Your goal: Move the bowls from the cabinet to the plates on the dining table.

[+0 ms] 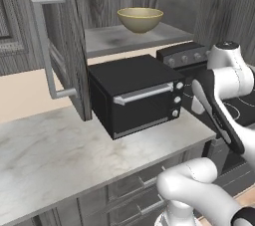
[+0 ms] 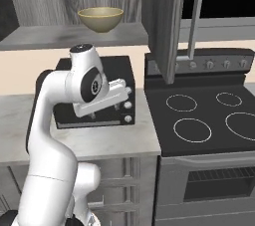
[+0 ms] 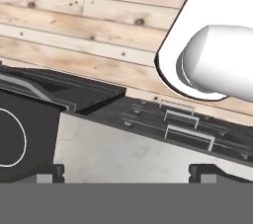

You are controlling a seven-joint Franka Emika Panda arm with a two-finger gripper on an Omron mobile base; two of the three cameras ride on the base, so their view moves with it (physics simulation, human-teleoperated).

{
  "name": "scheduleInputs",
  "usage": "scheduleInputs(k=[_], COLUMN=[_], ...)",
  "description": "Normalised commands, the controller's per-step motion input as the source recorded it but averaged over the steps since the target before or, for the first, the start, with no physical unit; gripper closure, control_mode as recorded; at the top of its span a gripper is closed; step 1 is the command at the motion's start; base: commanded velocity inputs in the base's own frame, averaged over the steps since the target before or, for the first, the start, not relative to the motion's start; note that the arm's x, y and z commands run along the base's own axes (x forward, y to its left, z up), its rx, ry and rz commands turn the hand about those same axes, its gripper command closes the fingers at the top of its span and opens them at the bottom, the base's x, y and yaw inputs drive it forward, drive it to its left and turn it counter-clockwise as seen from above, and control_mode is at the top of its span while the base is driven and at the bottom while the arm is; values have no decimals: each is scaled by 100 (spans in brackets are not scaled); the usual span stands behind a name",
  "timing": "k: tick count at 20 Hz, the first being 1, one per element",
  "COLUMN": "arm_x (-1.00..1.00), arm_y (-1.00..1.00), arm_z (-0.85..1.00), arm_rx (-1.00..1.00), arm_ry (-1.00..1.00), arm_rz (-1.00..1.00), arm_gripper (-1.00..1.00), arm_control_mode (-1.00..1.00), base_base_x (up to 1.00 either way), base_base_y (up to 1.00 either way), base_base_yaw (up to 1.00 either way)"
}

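Tan bowl [image 1: 140, 19] with darker rim sits upright on the cabinet [image 1: 130, 38] shelf; claw [image 3: 126, 171] spread wide

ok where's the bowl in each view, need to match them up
left base view: bowl upper centre, on the open cabinet's shelf, above the black toaster oven.
right base view: bowl upper left, on the same shelf, above and behind the arm's white elbow.
hand view: looks down at counter, drawer fronts and wooden floor, not at the shelf.
shared landmark: the toaster oven directly below the bowl.
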Motion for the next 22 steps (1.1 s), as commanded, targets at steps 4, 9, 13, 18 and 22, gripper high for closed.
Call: scheduleInputs(k=[4,9,13,18,22], arm_x=[-18,-16,-3,0,0], arm_y=[0,0,2,7,3], arm_z=[77,62,64,61,47], arm_rx=[-3,0,0,-3,-2], arm_ry=[-9,-9,-6,-4,-3], arm_rz=[0,0,0,0,0], arm_gripper=[-100,-100,-100,-100,-100], arm_control_mode=[-100,-100,-100,-100,-100], base_base_x=[0,0,0,0,0], base_base_y=[0,0,0,0,0], base_base_yaw=[0,0,0,0,0])
